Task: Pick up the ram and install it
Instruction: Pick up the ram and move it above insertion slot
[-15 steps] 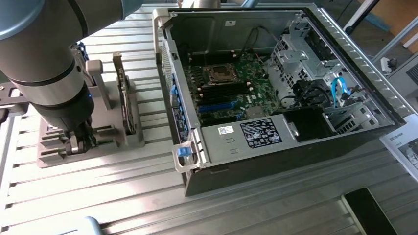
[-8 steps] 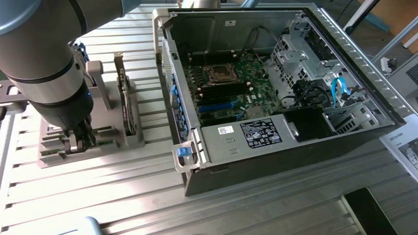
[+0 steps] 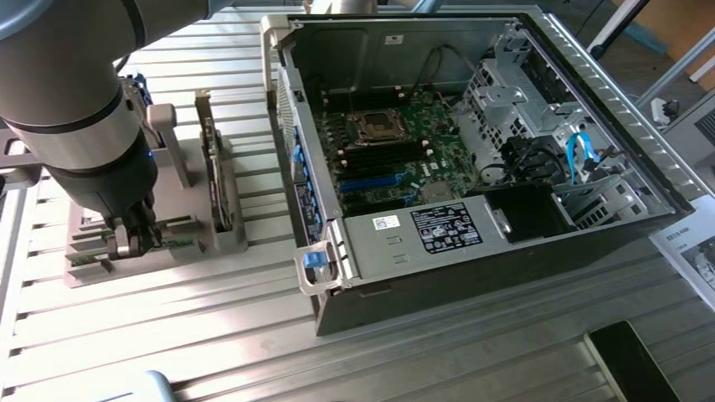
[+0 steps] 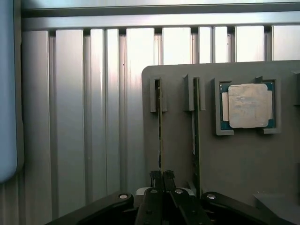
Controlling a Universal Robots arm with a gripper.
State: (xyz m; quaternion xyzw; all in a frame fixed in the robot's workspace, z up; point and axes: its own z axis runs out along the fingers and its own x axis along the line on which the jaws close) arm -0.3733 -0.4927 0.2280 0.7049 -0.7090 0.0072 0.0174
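the gripper (image 3: 126, 240) is down at the grey holder (image 3: 229, 239) on the table (image 3: 223, 335), at the exterior view's left, well apart from the open computer case (image 3: 335, 42). in the wrist view its fingers (image 4: 157, 180) are pinched narrow on the end of the ram (image 4: 161, 136), which stands on edge in its slot. the second ram (image 4: 195, 136) stands just beside it, with the silver processor chip (image 4: 247, 105) in its pocket further along.

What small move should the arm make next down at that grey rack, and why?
Probably lift straight up: the jaws look shut on the thin green ram stick, which stands on edge in a slot of the grey holder, so sideways pulling could jam it.
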